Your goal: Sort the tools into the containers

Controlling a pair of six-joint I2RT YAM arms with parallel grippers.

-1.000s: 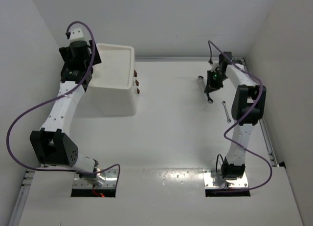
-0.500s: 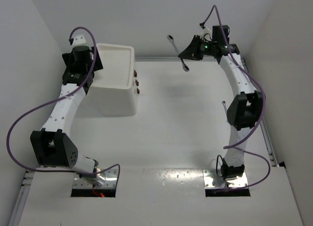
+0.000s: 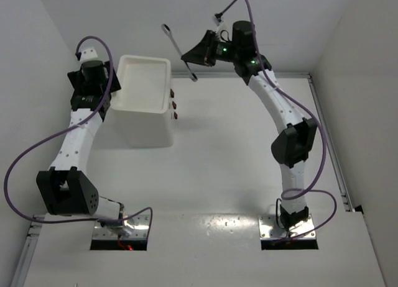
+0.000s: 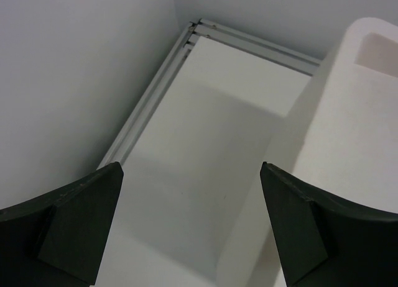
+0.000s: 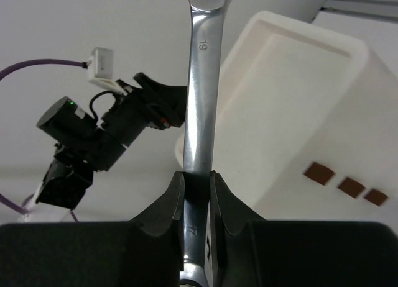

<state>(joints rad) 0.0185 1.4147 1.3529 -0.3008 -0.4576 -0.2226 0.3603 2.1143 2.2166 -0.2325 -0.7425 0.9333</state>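
My right gripper (image 3: 196, 56) is shut on a silver wrench (image 3: 179, 51) and holds it in the air just right of the white drawer unit (image 3: 149, 122). In the right wrist view the wrench (image 5: 200, 82) stands up between the closed jaws of the right gripper (image 5: 198, 182), with the unit's shallow top tray (image 5: 311, 88) behind it. The tray (image 3: 163, 66) looks empty. My left gripper (image 3: 90, 93) is open and empty (image 4: 193, 218), held above the unit's top at its left side (image 4: 348, 132). The second wrench, the pliers and the screwdrivers are out of view.
Three dark-red knobs (image 3: 175, 105) face right on the unit and show in the right wrist view (image 5: 351, 186). A metal rail (image 4: 155, 94) runs along the table's left edge by the wall. Side walls close in on both sides.
My right arm has lifted the wrench off the right side of the table and swung it left, up to the drawer unit. The left arm has drawn slightly left.
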